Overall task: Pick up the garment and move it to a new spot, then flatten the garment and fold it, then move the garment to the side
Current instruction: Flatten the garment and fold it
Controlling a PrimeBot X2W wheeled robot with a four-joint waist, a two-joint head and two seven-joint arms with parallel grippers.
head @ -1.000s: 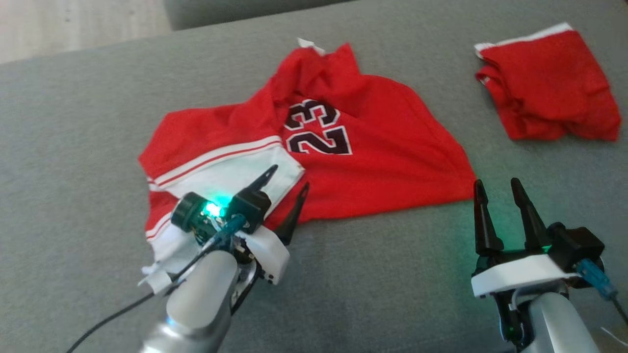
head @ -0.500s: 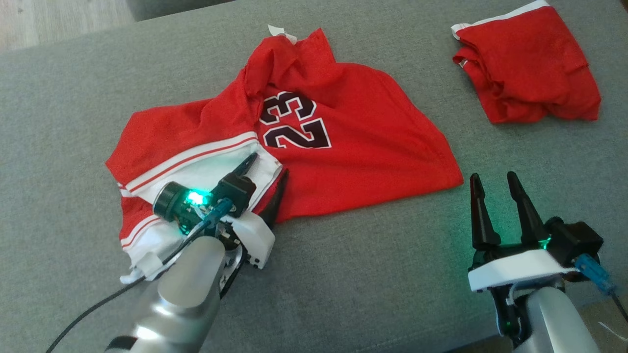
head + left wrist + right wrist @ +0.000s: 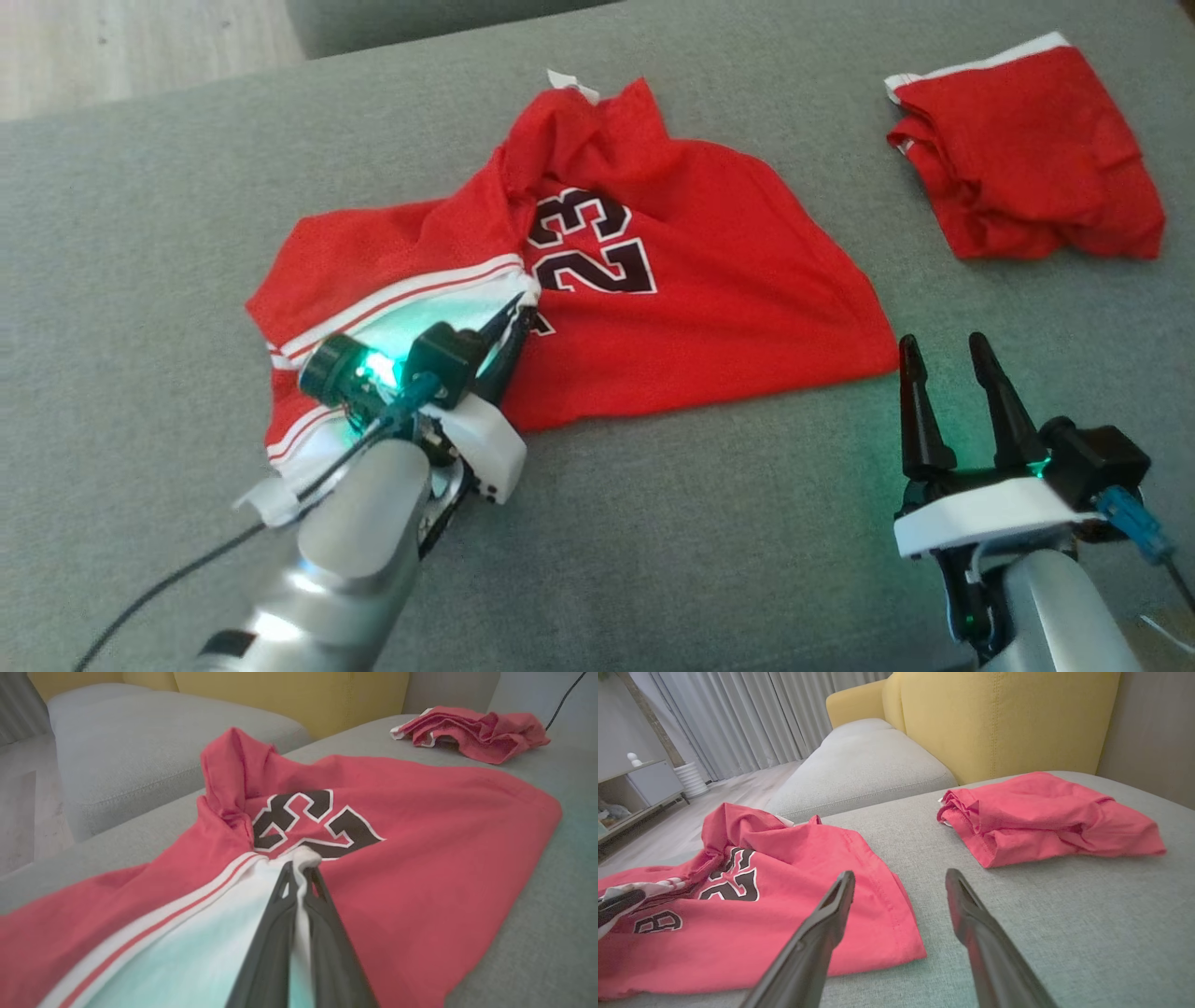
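A red jersey garment (image 3: 709,308) with a black "23" and a white striped panel lies crumpled on the grey cushion (image 3: 672,560). My left gripper (image 3: 515,317) is shut on the corner of the garment's white panel; in the left wrist view (image 3: 301,870) white cloth (image 3: 299,905) is pinched between the two dark fingers. The garment (image 3: 784,891) also spreads at the left in the right wrist view. My right gripper (image 3: 938,350) stands open just off the garment's lower right corner, fingers (image 3: 831,905) apart over bare cushion with nothing between them.
A second red cloth (image 3: 1027,177) lies bunched at the far right of the cushion, also in the right wrist view (image 3: 1045,816). A yellow sofa back (image 3: 999,718) and another grey cushion (image 3: 859,770) stand behind. Wooden floor (image 3: 140,47) lies beyond the far left edge.
My left gripper has closed its fingers on the corner of the white panel, which has bunched up toward the "23". The right gripper has held still. The head view has shifted slightly.
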